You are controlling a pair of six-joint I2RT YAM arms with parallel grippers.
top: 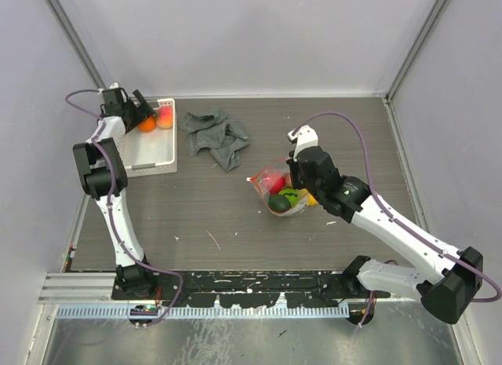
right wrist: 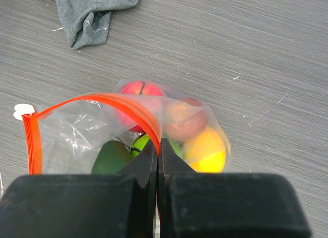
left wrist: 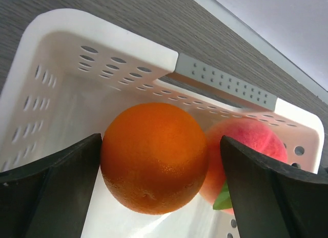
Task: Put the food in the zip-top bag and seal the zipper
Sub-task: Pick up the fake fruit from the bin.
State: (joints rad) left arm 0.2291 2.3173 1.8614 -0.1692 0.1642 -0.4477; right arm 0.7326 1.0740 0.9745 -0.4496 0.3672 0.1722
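— Checking the smooth round orange toy fruit [left wrist: 154, 156] in the white perforated plastic basket [left wrist: 66, 33]: how will it handle?

— Light, hard, slick, I judge; I'd squeeze across its middle. My left gripper [left wrist: 160, 146] straddles it, jaws wide. My right gripper [right wrist: 159, 151] pinches the red-orange zipper strip [right wrist: 123, 102] of the floppy clear plastic bag [right wrist: 77, 125], right of mid-table. No writing I can read.

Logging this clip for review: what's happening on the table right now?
The right gripper is shut on the zipper of the zip-top bag, which already holds several pieces of food. The left gripper is open around an orange in the white basket, a peach beside it. Neither is bagged yet.
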